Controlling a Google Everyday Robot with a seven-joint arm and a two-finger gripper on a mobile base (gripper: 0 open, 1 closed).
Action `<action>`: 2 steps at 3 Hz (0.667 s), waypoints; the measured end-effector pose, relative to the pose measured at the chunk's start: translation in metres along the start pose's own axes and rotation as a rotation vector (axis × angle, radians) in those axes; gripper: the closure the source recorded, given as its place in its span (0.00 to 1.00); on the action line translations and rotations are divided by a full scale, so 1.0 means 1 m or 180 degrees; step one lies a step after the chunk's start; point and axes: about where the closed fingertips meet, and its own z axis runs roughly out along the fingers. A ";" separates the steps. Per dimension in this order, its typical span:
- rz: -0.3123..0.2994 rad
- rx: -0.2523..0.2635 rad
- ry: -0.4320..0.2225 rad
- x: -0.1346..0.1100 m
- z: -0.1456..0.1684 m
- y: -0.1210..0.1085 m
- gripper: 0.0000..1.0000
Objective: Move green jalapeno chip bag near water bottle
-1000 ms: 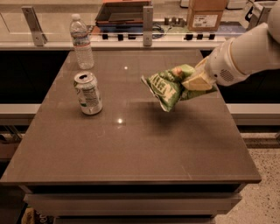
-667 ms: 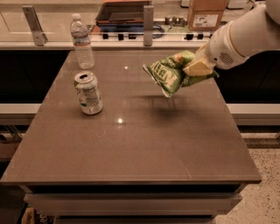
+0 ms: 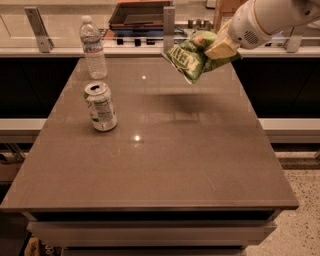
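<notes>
The green jalapeno chip bag hangs in the air above the far right part of the brown table, with its white lettering facing left. My gripper is shut on the bag's right end, coming in from the upper right on a white arm. The water bottle stands upright at the table's far left corner, well to the left of the bag. The bag's shadow lies on the table below it.
A green-and-white soda can stands upright on the left side, in front of the bottle. Behind the table runs a counter with metal brackets and a dark tray. The table's right edge drops to a speckled floor.
My gripper has lifted the chip bag higher and carried it toward the far edge, slightly left. The bottle and can have not moved.
</notes>
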 end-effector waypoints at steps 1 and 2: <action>-0.0202 -0.0053 -0.0251 -0.018 0.030 -0.023 1.00; -0.0203 -0.0057 -0.0250 -0.018 0.030 -0.022 1.00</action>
